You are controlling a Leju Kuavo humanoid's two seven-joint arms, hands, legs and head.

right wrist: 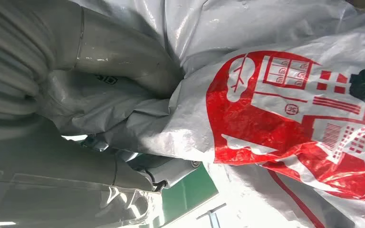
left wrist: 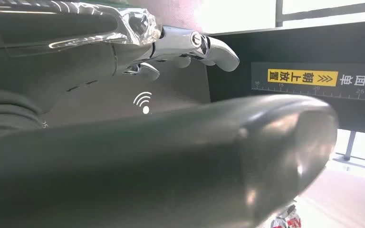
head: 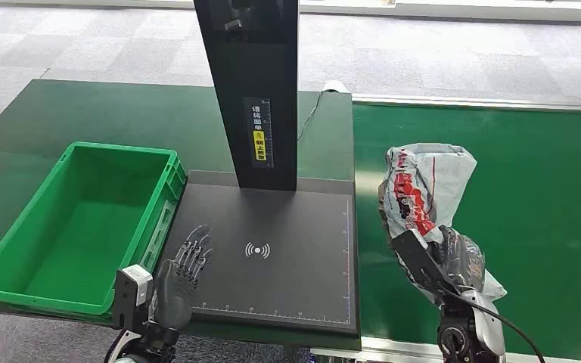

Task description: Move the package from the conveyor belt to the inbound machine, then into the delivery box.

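**Package up off the belt**

The right hand grips the grey-and-red package, raised over the green conveyor belt. Just left of centre lies the inbound machine, the left hand open-fingered above it; to its left, the green delivery box.

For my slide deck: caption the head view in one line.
Right hand holds the grey-and-red package over the conveyor belt; left hand rests open near the inbound machine.
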